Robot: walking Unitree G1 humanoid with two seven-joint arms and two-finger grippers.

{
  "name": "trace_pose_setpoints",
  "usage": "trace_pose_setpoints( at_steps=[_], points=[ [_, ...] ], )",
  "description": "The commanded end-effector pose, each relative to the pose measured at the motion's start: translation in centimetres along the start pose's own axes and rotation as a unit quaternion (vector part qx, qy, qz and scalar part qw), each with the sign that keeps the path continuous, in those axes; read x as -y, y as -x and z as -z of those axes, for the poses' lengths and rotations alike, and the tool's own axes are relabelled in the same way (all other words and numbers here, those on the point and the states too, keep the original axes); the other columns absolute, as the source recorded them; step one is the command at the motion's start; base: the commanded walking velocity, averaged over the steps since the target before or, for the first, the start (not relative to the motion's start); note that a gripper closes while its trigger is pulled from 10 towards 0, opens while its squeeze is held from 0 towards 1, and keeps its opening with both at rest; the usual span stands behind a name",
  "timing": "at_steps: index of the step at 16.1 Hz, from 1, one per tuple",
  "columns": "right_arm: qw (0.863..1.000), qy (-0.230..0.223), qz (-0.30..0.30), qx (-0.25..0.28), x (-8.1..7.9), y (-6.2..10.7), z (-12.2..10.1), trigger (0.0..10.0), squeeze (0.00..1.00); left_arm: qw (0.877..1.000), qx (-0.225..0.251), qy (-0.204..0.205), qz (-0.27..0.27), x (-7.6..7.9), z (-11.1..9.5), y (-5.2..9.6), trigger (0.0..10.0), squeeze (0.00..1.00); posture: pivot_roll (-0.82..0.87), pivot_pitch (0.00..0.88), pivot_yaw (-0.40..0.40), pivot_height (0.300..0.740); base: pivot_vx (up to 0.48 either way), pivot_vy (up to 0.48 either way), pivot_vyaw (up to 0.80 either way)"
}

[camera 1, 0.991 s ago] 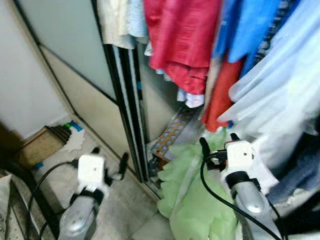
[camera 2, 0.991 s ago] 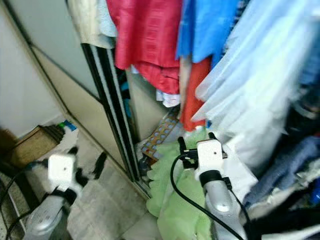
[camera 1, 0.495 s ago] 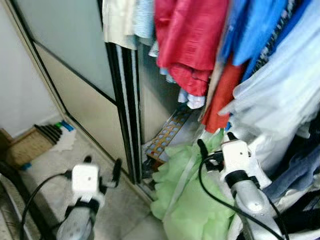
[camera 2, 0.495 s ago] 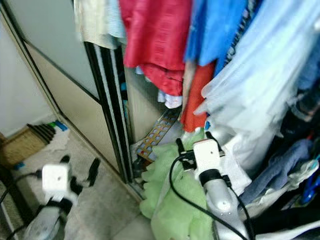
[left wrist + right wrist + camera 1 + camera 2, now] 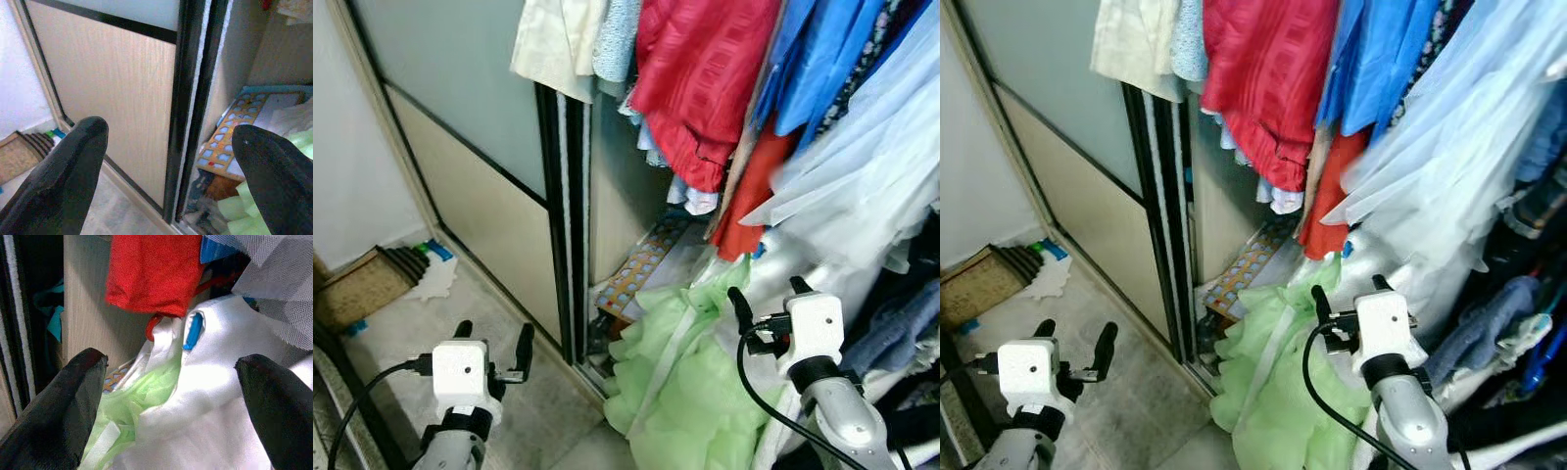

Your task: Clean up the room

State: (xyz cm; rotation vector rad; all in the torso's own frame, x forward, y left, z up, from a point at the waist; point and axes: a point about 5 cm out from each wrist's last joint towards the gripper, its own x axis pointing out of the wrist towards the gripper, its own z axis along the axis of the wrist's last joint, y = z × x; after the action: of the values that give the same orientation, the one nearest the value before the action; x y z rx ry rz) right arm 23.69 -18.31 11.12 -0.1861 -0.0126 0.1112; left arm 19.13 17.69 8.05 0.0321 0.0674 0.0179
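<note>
Wardrobe, open: dark-framed sliding door with frosted upper and pale wood lower panel (image 5: 480, 186) pushed aside, rail packed with hanging clothes, among them a red satin-like garment (image 5: 705, 78), a blue shirt (image 5: 822, 59) and a pale blue sheer gown (image 5: 871, 176). Pale green ruffled gauzy dress (image 5: 680, 382) lies slumped over the wardrobe sill onto the grey tiled floor (image 5: 524, 416), half in, half out; probably the thing to tidy, likely slipped from its hanger. Right gripper (image 5: 767, 297) hangs above the green heap, just beside white cloth, fingers spread wide, nothing held; placement suggests an approach for a grasp. Left gripper (image 5: 491, 341) well above the floor before the door, fingers also wide apart and empty, seemingly idle. Brown cardboard pieces with a white rag (image 5: 386, 279) lie by the wall. Right wrist view shows a white garment with a blue clip-like piece (image 5: 193, 331) under a red hem, also visible in the head views. Left wrist view shows a patterned orange-and-blue grid board (image 5: 230, 142) on the wardrobe floor and the door track more plainly.
</note>
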Motion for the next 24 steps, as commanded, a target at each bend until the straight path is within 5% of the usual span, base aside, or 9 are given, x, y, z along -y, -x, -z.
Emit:
trace_pose_setpoints(
  at_steps=[1,12,24],
  points=[
    [1.000,0.005,0.008,0.005,0.2,0.1,-0.4,10.0,0.00,1.000,-0.009,-0.003,0.003,-0.2,0.2,0.1,10.0,0.00,-0.08,0.085,-0.062,0.740,0.000,0.000,0.00],
    [1.000,-0.008,0.009,0.011,-1.7,-1.4,-0.4,10.0,0.00,1.000,-0.002,-0.017,0.024,0.3,-0.3,-0.7,10.0,0.00,-0.05,0.087,-0.021,0.740,0.000,0.000,0.80],
    [0.999,-0.006,-0.041,0.026,-2.6,-2.5,-1.0,10.0,0.00,0.999,-0.003,0.007,0.032,1.2,-0.4,-0.5,10.0,0.00,-0.04,0.108,-0.080,0.740,0.000,0.000,0.80]
  ],
)
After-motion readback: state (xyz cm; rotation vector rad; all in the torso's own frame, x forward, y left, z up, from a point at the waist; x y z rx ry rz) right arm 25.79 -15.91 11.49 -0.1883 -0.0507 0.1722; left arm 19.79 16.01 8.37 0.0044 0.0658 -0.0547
